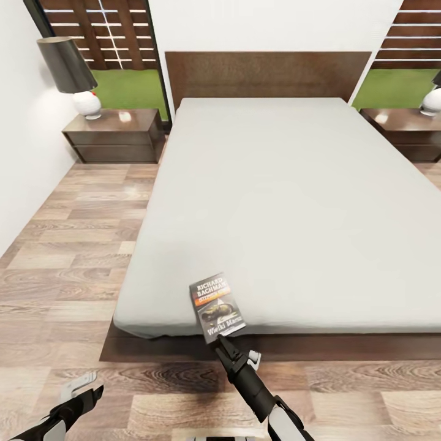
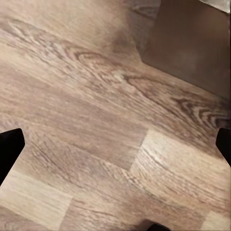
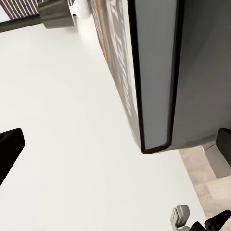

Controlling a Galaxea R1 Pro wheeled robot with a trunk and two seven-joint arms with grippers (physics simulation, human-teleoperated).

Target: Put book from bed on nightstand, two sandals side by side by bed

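The book (image 1: 217, 305) lies face up at the foot edge of the bed's pale mattress (image 1: 288, 202), its lower end slightly over the edge. My right gripper (image 1: 222, 342) reaches up from the floor side to that end. In the right wrist view the book's page edge (image 3: 154, 91) lies between the black fingertips (image 3: 9, 150), which stand wide apart, so the gripper is open. My left gripper (image 1: 81, 387) hangs open and empty over the floor at the lower left. Both dark nightstands (image 1: 113, 131) (image 1: 407, 127) flank the headboard. The sandals are out of view.
A lamp (image 1: 70, 70) with a dark shade stands on the left nightstand, and another lamp (image 1: 432, 98) on the right one. Wood-plank floor (image 1: 67, 257) runs along the bed's left side to a white wall. The dark platform frame (image 1: 153, 346) juts out below the mattress.
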